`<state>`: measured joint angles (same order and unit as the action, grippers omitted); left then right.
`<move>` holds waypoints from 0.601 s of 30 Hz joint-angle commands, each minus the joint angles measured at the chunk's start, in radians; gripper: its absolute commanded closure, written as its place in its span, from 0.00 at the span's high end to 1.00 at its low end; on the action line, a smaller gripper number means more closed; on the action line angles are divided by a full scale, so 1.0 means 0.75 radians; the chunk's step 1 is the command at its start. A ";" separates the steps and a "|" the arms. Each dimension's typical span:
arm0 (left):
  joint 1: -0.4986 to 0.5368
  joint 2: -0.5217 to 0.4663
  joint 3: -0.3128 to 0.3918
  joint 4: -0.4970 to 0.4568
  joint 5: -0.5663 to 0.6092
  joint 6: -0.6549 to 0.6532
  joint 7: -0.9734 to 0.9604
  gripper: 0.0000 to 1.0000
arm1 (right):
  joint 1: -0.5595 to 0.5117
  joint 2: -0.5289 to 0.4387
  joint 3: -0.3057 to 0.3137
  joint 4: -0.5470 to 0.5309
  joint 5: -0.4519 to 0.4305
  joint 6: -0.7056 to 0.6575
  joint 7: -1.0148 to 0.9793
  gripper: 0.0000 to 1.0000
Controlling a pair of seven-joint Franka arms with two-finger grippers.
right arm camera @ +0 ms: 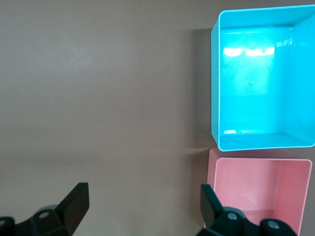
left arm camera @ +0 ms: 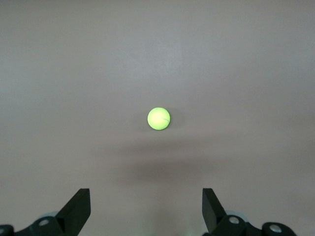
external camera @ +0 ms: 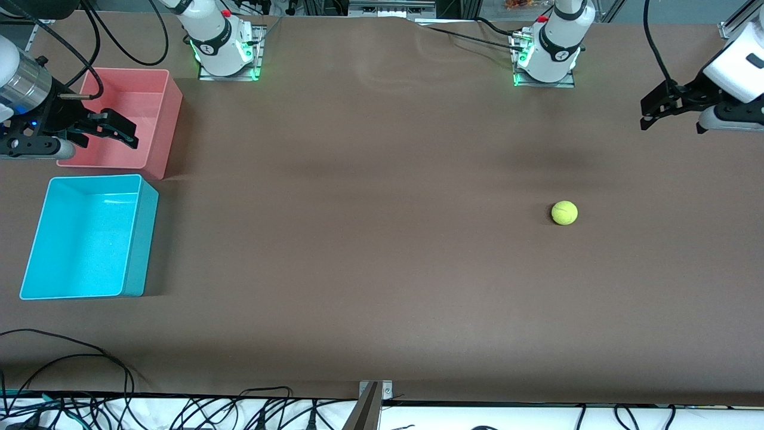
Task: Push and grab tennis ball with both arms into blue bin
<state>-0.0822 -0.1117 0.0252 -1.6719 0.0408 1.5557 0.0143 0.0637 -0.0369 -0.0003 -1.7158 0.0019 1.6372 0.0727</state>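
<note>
Yellow-green felt covers the tennis ball (external camera: 564, 212), which rests alone on the brown table (external camera: 370, 251) toward the left arm's end, well apart from both bins and nearer to the front camera than the left arm's base.

The blue bin (external camera: 136, 239) stands at the right arm's end of the table. The pink bin (external camera: 164, 119) sits just beside it, farther from the front camera. Both appear empty.

The left gripper (external camera: 650, 110) hangs high over the open table at the left arm's end, fingers spread wide and empty. The right gripper (external camera: 116, 128) hangs over bare table beside the pink bin, likewise wide and holding nothing. Neither touches anything.

Handling assessment: the ball is judged light, slightly springy and free to roll at any nudge. The felt should give fair friction. A grip across its widest middle, fingers level on either flank, appears soundest; an off-centre pinch risks squirting it out. A push must be slow and through the centre.

View comparison: the left wrist view shows the tennis ball (left arm camera: 158, 118) lying between the lines of its spread fingers and well ahead of them, but no bin. The right wrist view shows the blue bin (right arm camera: 215, 88) and pink bin (right arm camera: 212, 177) interiors, but no ball. Only the front view relates ball to bin.
</note>
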 commanded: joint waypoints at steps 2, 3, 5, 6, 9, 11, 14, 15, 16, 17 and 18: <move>0.017 0.022 0.005 0.055 -0.026 -0.033 -0.003 1.00 | -0.001 -0.008 0.002 0.011 0.010 -0.019 -0.005 1.00; 0.018 0.022 0.005 0.057 -0.030 -0.033 -0.003 1.00 | -0.001 -0.010 0.000 0.011 0.010 -0.019 -0.005 1.00; 0.020 0.024 0.007 0.059 -0.046 -0.033 -0.003 1.00 | -0.003 -0.008 0.000 0.013 0.012 -0.017 -0.003 1.00; 0.020 0.026 0.007 0.059 -0.054 -0.033 -0.003 1.00 | -0.001 -0.008 0.000 0.013 0.010 -0.017 -0.003 1.00; 0.036 0.026 0.009 0.061 -0.069 -0.033 -0.001 1.00 | -0.001 -0.008 0.000 0.013 0.010 -0.017 -0.001 1.00; 0.042 0.026 0.009 0.059 -0.077 -0.033 -0.003 1.00 | -0.001 -0.008 0.000 0.013 0.010 -0.015 -0.001 1.00; 0.044 0.036 0.009 0.061 -0.077 -0.031 -0.003 1.00 | -0.001 -0.008 0.000 0.013 0.010 -0.017 -0.001 1.00; 0.044 0.036 0.009 0.061 -0.077 -0.031 -0.003 1.00 | -0.001 -0.008 0.000 0.013 0.010 -0.015 -0.001 1.00; 0.042 0.036 0.007 0.061 -0.075 -0.031 -0.003 1.00 | -0.001 -0.008 0.000 0.013 0.010 -0.017 -0.001 1.00; 0.042 0.036 0.007 0.061 -0.075 -0.031 -0.003 1.00 | -0.001 -0.008 0.000 0.013 0.010 -0.017 -0.003 1.00; 0.042 0.036 0.007 0.061 -0.073 -0.031 -0.003 1.00 | -0.001 -0.008 0.000 0.013 0.010 -0.017 -0.003 1.00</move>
<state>-0.0578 -0.1072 0.0349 -1.6653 0.0036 1.5549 0.0132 0.0637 -0.0369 -0.0003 -1.7156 0.0020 1.6372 0.0728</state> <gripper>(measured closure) 0.000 0.000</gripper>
